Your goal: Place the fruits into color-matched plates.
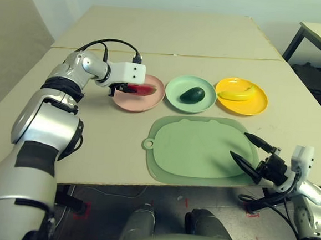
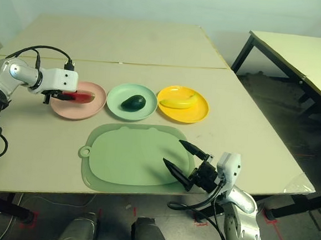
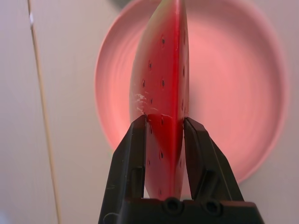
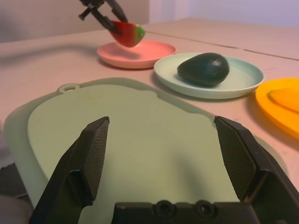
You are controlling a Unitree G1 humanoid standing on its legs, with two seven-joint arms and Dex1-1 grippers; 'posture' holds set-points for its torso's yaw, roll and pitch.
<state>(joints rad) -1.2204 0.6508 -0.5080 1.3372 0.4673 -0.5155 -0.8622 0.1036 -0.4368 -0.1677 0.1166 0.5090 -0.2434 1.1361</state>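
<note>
My left gripper (image 1: 131,88) is shut on the red watermelon wedge (image 1: 145,89) and holds it just above the pink plate (image 1: 145,100). From the left wrist the wedge (image 3: 163,98) stands on edge between my black fingers (image 3: 133,158), with the pink plate (image 3: 243,93) below. A dark green avocado (image 1: 193,95) lies in the mint green plate (image 1: 176,96). The yellow banana (image 1: 237,93) rests in the yellow plate (image 1: 245,106). My right gripper (image 1: 248,150) stands open over the near right corner of the cutting mat, holding nothing.
A pale green cutting mat (image 1: 197,150) with a ring tab lies in front of the three plates. The table's front edge runs just below the mat. A second table (image 2: 299,53) stands off to the right across a gap.
</note>
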